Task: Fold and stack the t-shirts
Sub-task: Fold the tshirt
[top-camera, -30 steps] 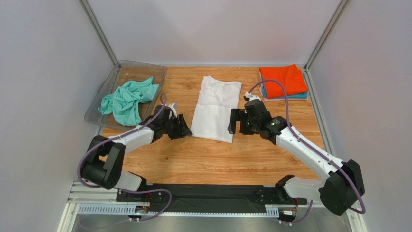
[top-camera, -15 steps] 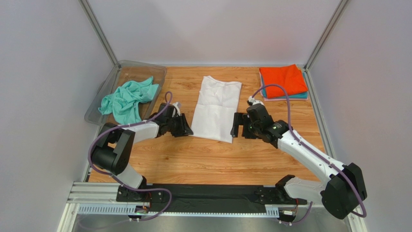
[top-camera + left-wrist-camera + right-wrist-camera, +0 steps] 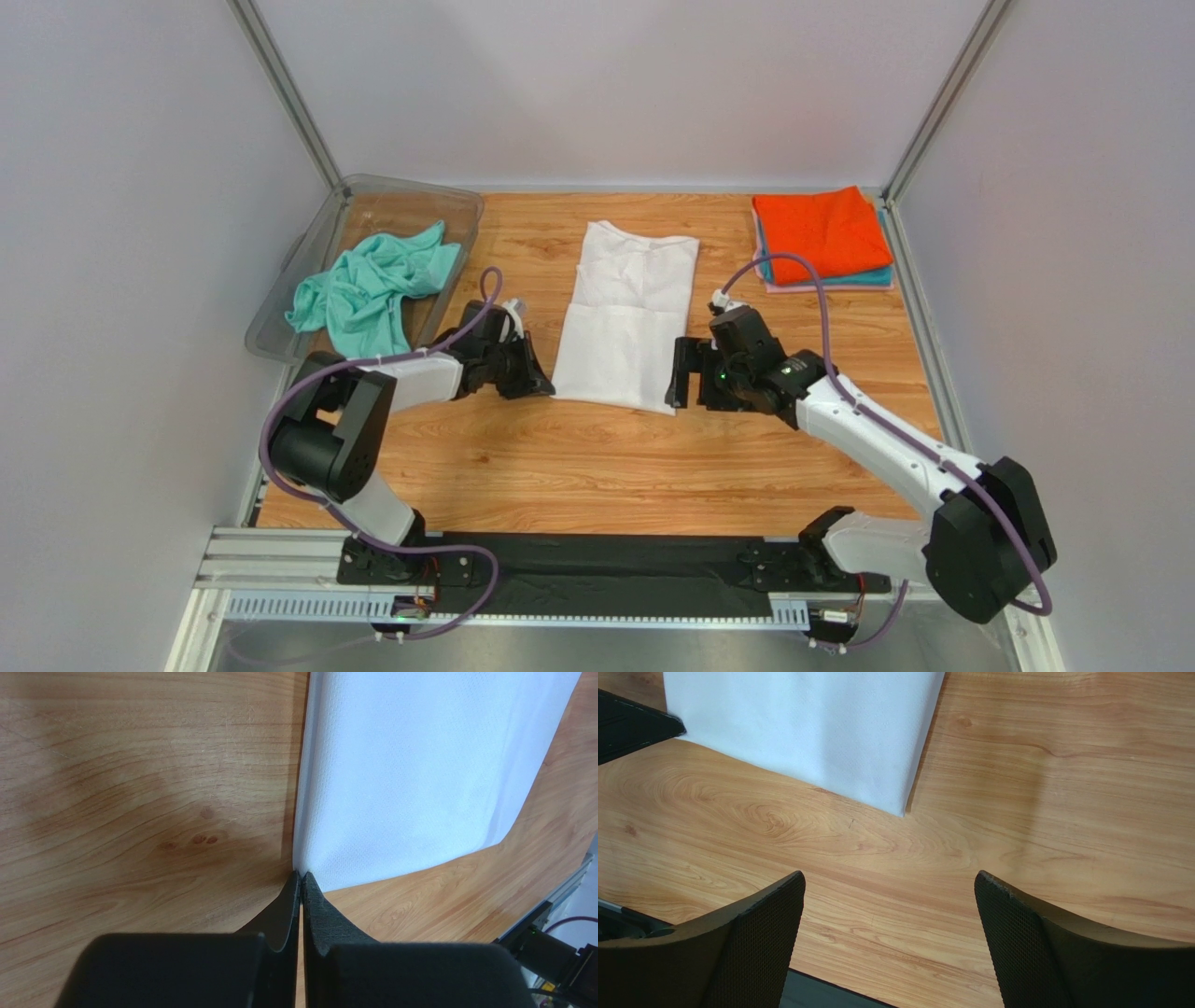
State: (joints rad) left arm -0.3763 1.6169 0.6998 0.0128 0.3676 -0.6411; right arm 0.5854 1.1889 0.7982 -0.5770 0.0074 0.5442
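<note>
The white t-shirt [image 3: 624, 315] is lying long axis near-to-far, collar far; left jaws are pressing shut at its near corner, right jaws gaping wide.

Lab cell: grey panel walls [image 3: 140, 210], aluminium frame [image 3: 288, 91].

Wooden worktop [image 3: 617, 462]: white tee [image 3: 626, 315] folded, centre; clear tray [image 3: 396, 210] at 10 o'clock; folded tee stack [image 3: 821, 235], orange topmost, at 2 o'clock.
</note>
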